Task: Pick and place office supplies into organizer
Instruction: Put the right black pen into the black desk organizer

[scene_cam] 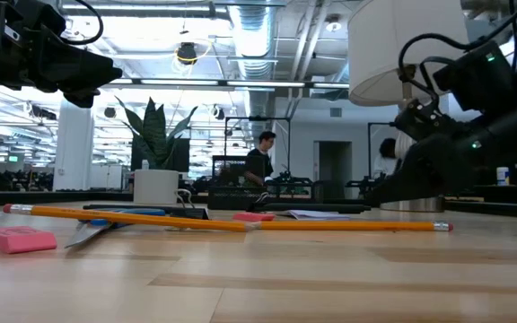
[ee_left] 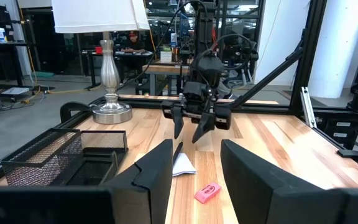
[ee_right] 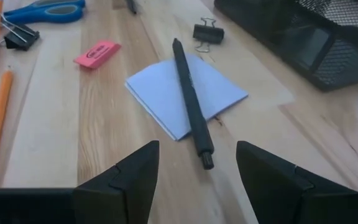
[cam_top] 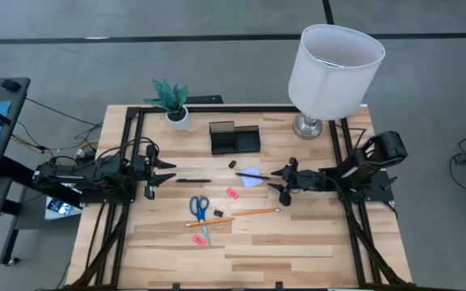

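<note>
Right wrist view shows black pen (ee_right: pixel 191 102) crossing note pad (ee_right: pixel 185 93).

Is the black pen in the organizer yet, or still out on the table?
Out. The black pen lies flat across the lavender note pad, apart from the organizer.

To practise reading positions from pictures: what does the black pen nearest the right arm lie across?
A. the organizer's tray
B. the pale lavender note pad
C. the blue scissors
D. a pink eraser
B: in the right wrist view the black pen lies diagonally over the pale lavender note pad, its end jutting onto bare table.
</note>
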Controlling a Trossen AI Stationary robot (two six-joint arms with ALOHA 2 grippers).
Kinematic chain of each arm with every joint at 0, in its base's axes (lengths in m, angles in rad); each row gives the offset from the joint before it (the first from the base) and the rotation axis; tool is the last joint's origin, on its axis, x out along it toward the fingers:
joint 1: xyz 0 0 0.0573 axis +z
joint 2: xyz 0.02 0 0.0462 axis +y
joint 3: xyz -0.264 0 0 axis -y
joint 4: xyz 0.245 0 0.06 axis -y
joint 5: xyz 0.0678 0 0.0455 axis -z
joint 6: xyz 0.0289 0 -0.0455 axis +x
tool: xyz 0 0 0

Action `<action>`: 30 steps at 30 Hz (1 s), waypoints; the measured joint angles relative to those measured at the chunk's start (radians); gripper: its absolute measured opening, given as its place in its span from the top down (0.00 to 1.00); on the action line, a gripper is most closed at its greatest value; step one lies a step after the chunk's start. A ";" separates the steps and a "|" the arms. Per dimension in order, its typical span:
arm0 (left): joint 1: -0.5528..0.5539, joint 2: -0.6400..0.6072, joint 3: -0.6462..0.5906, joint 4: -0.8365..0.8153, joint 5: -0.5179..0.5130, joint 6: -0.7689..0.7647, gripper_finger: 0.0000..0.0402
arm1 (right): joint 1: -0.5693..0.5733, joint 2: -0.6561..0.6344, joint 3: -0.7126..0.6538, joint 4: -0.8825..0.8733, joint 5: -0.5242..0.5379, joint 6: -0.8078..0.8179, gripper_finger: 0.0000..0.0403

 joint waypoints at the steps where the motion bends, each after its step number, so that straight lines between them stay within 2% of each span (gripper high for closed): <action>1: 0.000 0.000 0.000 0.000 0.000 0.000 0.68 | -0.002 0.004 0.003 0.000 -0.002 0.000 0.48; 8: 0.000 0.000 0.000 0.000 0.000 0.000 0.68 | -0.033 0.004 0.003 0.000 -0.005 -0.003 0.48; 15: 0.000 0.000 0.000 0.000 0.000 0.000 0.68 | -0.098 0.004 0.022 -0.008 -0.133 -0.027 0.48; 30: 0.000 0.000 0.000 0.000 0.000 0.000 0.68 | -0.128 0.004 0.034 -0.032 -0.165 -0.071 0.48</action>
